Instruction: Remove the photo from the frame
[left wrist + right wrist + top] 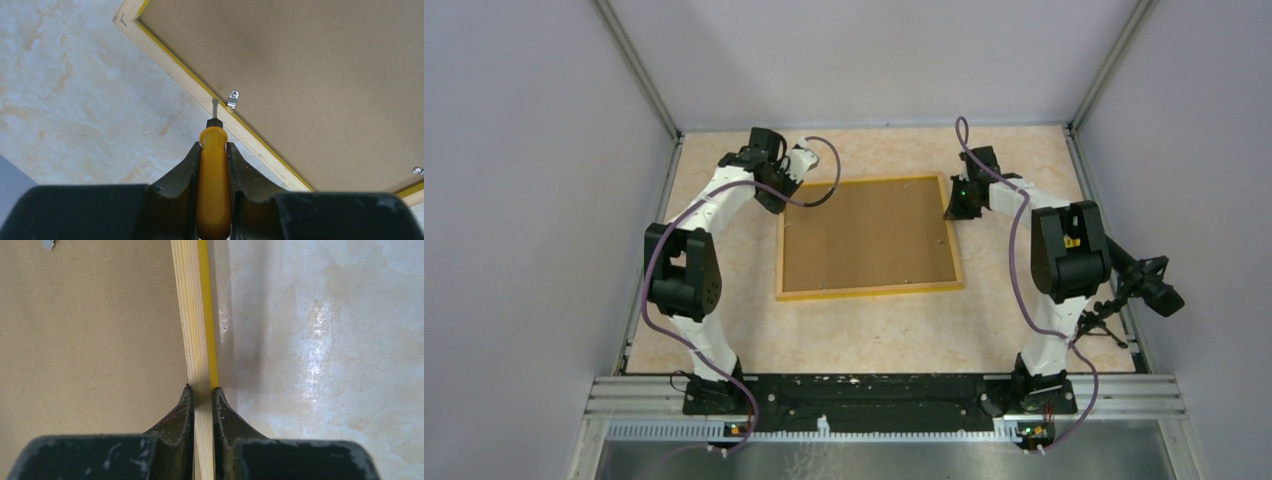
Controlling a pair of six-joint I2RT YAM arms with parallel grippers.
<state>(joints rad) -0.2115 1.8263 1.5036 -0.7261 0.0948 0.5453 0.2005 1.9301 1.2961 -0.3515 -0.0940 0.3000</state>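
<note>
Fibreboard back still on frame (869,236), photo hidden. Left gripper (213,146) clamps screwdriver (213,190), tip beside frame's clip (233,98) — right gripper (202,390) pinches frame's rim.

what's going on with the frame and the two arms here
The frame lies face down on the table, brown back up and not yet off. The left pincer holds a yellow-handled screwdriver, its tip at the rim beside a metal clip. The right pincer clamps the frame's right-hand rim.
</note>
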